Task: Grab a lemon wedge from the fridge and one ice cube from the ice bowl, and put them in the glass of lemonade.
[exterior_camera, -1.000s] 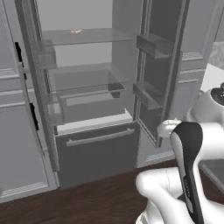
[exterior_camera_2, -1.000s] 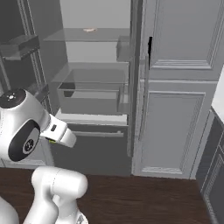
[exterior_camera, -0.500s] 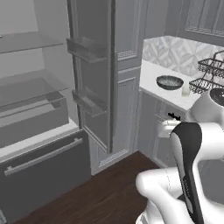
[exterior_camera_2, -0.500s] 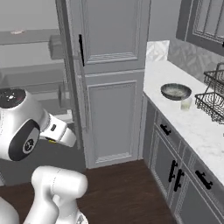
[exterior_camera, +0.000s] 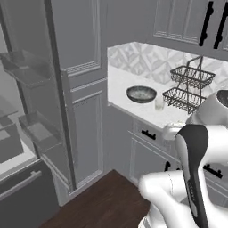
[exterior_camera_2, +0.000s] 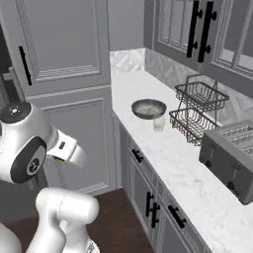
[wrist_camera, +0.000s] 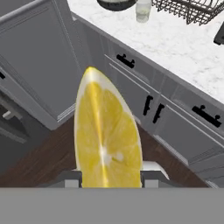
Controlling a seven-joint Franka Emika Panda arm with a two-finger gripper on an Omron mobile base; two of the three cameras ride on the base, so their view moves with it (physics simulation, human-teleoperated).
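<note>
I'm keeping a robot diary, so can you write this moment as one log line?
gripper: shut on lemon wedge | ice bowl: on counter | glass of lemonade: beside ice bowl | stage: carrying wedge

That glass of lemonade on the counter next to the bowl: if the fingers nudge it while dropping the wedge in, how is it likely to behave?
The glass of lemonade is narrow and upright, so a sideways nudge near its rim could probably tip it. The marble counter looks smooth, so a low push may slide it instead. It stands close beside the ice bowl, which might stop a slide that way.
</note>
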